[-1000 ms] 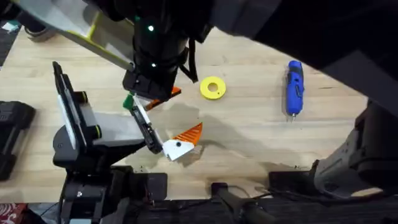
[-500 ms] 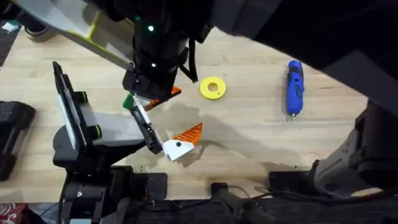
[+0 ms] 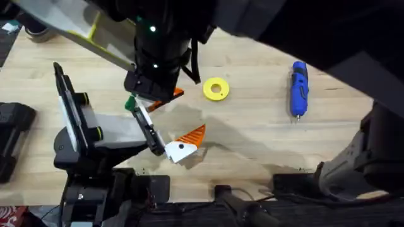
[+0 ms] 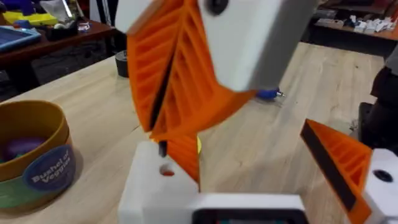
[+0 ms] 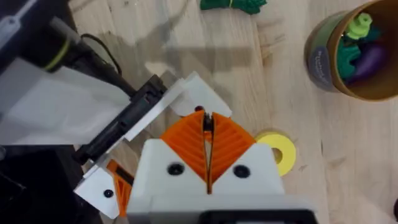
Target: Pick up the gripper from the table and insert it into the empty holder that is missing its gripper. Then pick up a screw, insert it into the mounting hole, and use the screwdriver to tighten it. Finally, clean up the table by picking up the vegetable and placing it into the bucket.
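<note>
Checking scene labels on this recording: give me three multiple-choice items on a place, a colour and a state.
1. On the table, the blue electric screwdriver lies:
A. to the right of the ring
B. to the left of the ring
C. on top of the ring

2. The ring is:
A. black
B. yellow
C. green

3. The right gripper is:
A. wide open
B. half open
C. shut

Answers:
1 A: the overhead view shows it well right of the ring.
2 B: it reads bright yellow against the wood.
3 C: in the right wrist view its orange pads meet.
</note>
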Robot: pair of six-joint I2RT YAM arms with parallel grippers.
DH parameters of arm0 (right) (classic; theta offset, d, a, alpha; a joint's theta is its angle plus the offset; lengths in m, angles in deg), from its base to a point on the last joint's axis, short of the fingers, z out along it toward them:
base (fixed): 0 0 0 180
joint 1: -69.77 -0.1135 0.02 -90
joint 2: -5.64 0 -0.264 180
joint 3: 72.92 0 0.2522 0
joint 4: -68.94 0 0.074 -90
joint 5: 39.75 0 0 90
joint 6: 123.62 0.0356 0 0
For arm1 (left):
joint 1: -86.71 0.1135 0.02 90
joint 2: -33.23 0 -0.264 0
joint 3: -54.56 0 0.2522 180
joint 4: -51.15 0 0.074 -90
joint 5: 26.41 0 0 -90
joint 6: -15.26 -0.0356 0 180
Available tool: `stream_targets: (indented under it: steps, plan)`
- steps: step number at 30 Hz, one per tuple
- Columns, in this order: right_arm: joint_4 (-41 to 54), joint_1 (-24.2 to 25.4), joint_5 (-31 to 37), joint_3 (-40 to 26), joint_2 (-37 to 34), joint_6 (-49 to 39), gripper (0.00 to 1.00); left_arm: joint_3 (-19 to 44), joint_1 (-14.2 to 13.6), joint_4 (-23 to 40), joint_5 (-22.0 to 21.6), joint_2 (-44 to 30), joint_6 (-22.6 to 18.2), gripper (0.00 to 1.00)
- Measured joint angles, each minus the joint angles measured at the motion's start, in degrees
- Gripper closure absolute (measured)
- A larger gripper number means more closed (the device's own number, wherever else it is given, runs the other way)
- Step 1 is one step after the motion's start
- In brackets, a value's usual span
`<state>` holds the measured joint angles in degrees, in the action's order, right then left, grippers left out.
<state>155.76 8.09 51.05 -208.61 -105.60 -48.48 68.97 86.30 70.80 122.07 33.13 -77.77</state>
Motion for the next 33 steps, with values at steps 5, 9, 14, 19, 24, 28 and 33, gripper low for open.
stream_targets:
  steps: [5,9,14,19,24,28,33]
  plan:
    - [0.0,-0.64,0.0,0.0,0.01,0.0,0.996,0.0,0.0,-0.02,0.0,0.0,0.0,0.015]
    - [-0.02,-0.91,0.0,0.02,0.01,0.0,0.996,0.0,0.0,-0.02,0.0,0.0,0.0,0.015]
    - [0.0,-0.93,0.0,0.02,0.01,0.0,0.996,0.0,0.0,-0.02,0.0,0.0,0.0,0.015]
    - [0.05,-0.93,0.0,0.02,-0.34,0.0,0.996,0.0,0.0,-0.02,0.0,0.0,0.0,0.015]
    - [0.02,-0.93,0.02,0.02,-1.31,0.0,0.996,0.0,0.0,-0.02,0.0,0.0,0.0,0.015]
    - [0.02,-0.93,0.01,0.09,-1.65,0.0,0.996,0.0,0.0,-0.01,0.0,0.0,0.0,0.016]
    - [0.04,-0.93,0.02,0.11,-1.65,0.0,0.996,0.0,0.0,-0.02,0.0,0.0,0.0,0.015]
